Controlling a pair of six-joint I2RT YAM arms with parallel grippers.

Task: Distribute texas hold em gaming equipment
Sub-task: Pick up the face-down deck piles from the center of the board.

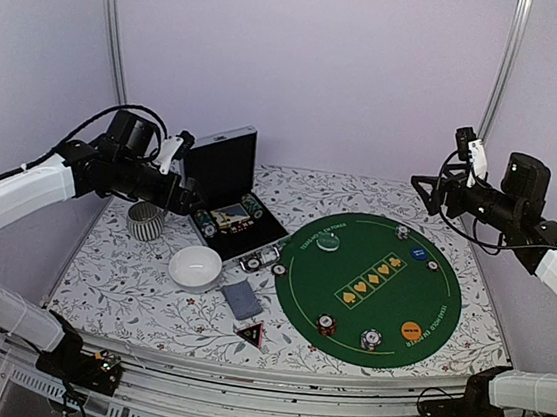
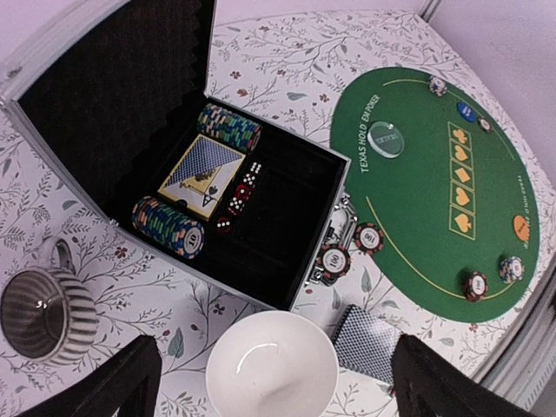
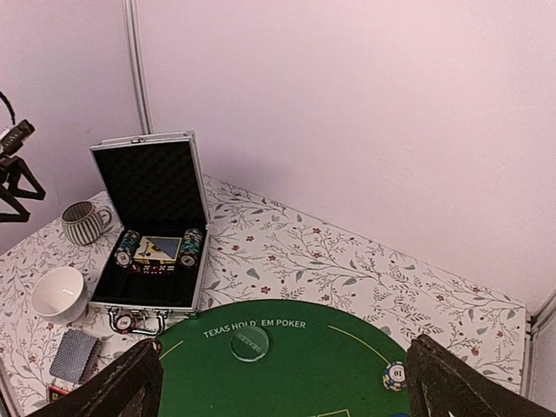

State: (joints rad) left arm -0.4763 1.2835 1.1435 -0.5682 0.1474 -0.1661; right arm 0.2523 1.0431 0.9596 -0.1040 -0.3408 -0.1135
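A grey-blue-backed card deck (image 1: pixel 242 299) lies on the floral cloth left of the green poker mat (image 1: pixel 369 294). It also shows in the left wrist view (image 2: pixel 373 343). The black red-edged triangle (image 1: pixel 250 334) lies near the deck. Two striped chips (image 2: pixel 334 259) lie by the case latch. Other chips (image 1: pixel 326 325), an orange disc (image 1: pixel 411 330), a blue disc (image 1: pixel 418 253) and a clear dealer disc (image 3: pixel 249 342) lie on the mat. My left gripper (image 2: pixel 278 387) is open and empty, high above the bowl. My right gripper (image 3: pixel 287 387) is open and empty, high above the mat's far side.
An open aluminium case (image 1: pixel 228 213) at the back left holds chip rolls (image 2: pixel 168 228), a boxed deck and dice. A white bowl (image 1: pixel 195 267) sits in front of it and a grey ribbed mug (image 1: pixel 145 221) to its left. Frame posts stand at the back corners.
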